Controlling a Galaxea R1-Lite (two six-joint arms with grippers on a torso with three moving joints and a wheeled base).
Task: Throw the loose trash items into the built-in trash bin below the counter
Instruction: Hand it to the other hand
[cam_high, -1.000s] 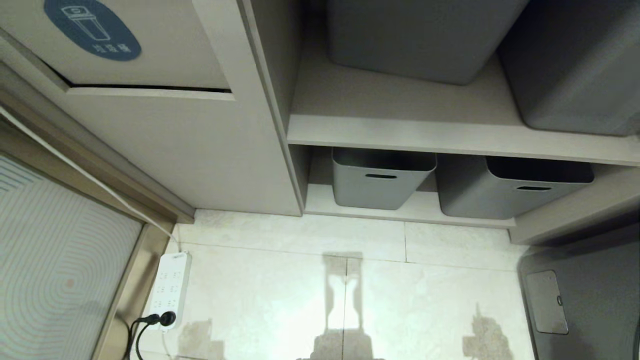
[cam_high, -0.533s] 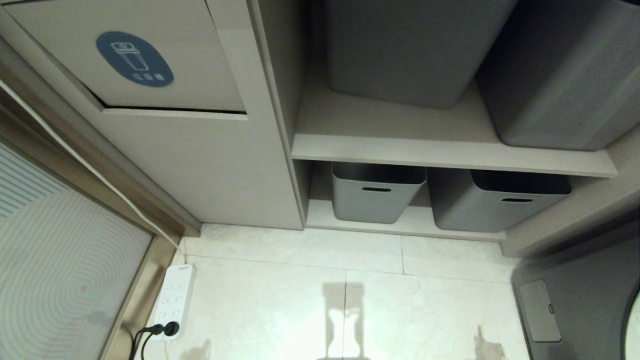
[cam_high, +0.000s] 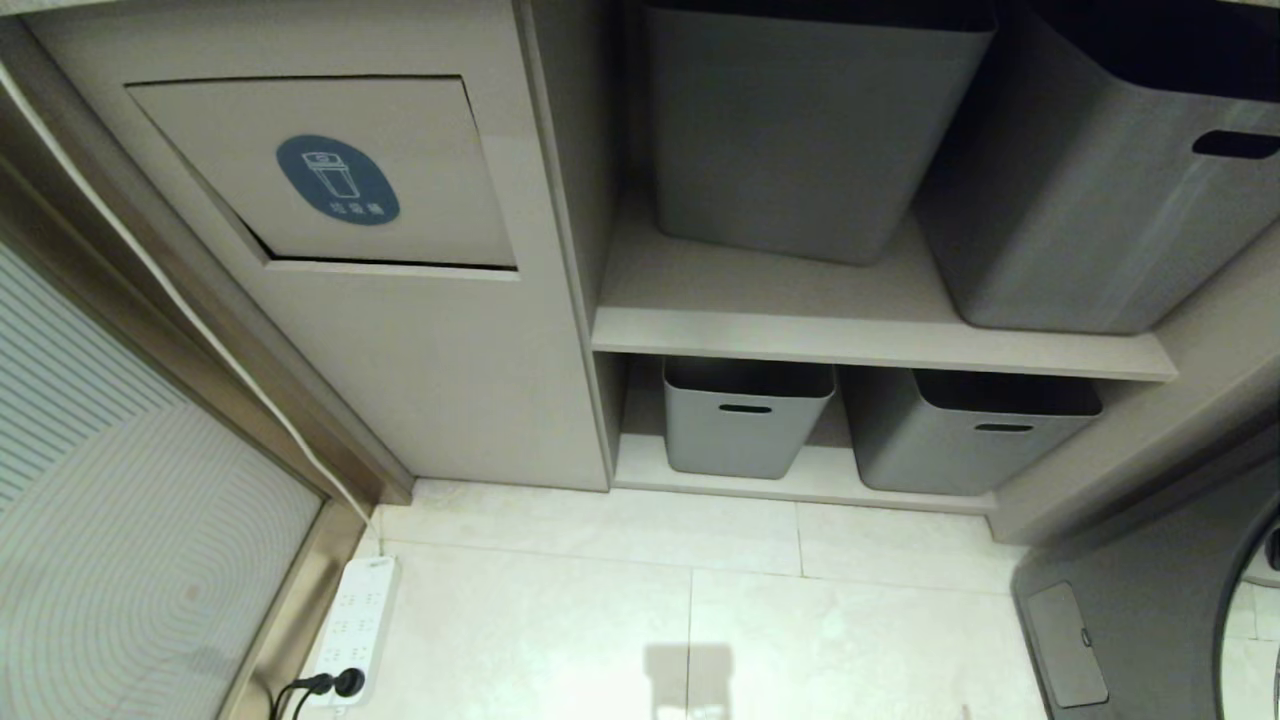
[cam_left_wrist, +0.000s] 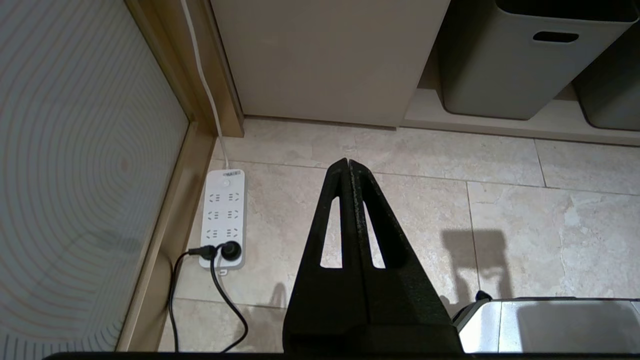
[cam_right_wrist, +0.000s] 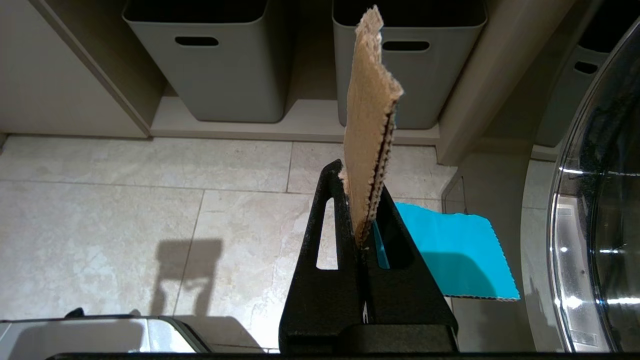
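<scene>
My black right gripper (cam_right_wrist: 364, 200) is clamped on a flat tan corrugated cardboard piece (cam_right_wrist: 369, 120) and a turquoise sheet (cam_right_wrist: 452, 255), the cardboard's long axis running straight out past the fingertips toward the grey tubs (cam_right_wrist: 210, 60). My black left gripper (cam_left_wrist: 348, 165) is closed on nothing. I judge this the carry step: next I must bring the right gripper to the beige tilting flap with the round blue bin sticker (cam_high: 337, 180), beyond on the cabinet front, and push the cardboard in end-first.

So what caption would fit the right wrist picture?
Right gripper shut on a tan cardboard piece and turquoise strip, facing grey tubs.

Black slotted claw (cam_left_wrist: 348, 165) fingers
</scene>
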